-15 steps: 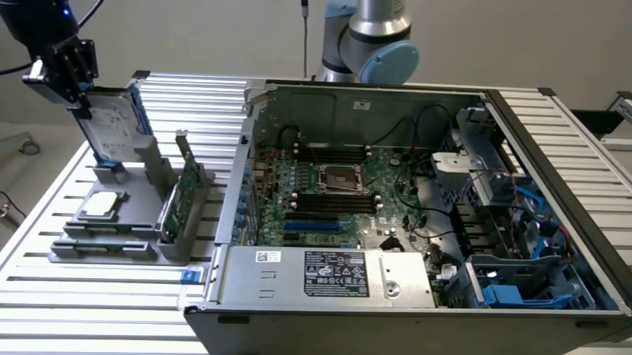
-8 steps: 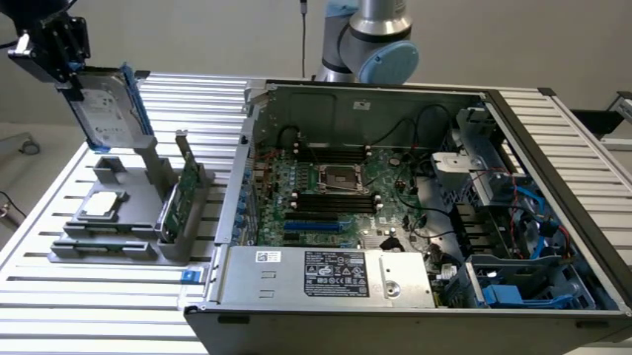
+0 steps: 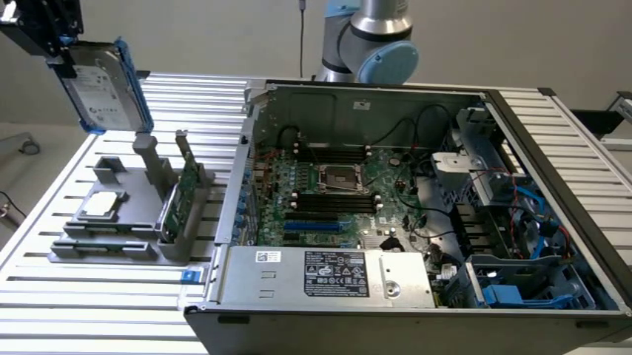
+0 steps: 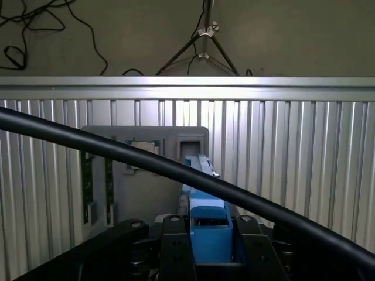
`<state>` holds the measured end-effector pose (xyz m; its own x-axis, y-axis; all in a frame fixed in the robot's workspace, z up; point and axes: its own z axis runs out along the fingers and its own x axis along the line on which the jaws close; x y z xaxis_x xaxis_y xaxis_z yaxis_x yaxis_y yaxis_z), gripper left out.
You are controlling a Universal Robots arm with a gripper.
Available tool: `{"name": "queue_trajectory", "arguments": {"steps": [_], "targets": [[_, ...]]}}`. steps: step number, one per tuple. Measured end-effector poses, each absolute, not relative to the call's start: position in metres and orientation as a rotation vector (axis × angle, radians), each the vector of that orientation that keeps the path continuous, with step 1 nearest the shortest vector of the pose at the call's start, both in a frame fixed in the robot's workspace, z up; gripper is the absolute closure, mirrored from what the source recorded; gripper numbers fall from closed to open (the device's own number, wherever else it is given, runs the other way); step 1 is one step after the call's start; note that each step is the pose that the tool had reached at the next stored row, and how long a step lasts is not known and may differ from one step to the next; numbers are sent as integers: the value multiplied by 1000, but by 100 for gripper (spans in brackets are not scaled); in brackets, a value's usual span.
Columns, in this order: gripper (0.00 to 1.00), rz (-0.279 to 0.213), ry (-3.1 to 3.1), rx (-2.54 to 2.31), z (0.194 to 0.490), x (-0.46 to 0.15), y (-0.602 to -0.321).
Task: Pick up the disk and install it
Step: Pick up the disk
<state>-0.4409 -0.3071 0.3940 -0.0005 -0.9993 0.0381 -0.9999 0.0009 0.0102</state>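
computer case (image 3: 415, 222): open, on the slatted table (image 3: 59, 296)
holder (image 3: 123, 222): grey, just beside the case, on the exterior view's left
disk (image 3: 103, 92): in the air above the holder, nearly upright
gripper (image 3: 61, 58): jaws closed on the disk's blue frame

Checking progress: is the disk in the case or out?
Out. The hand holds the disk up in the air, well clear of the open case.
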Motion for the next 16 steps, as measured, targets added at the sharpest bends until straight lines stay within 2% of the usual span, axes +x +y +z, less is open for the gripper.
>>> {"name": "queue_trajectory", "arguments": {"steps": [8,16], "targets": [[68,30,-2198,2196,430,-405,-307],[68,29,-2198,2196,451,-368,-307]]}}
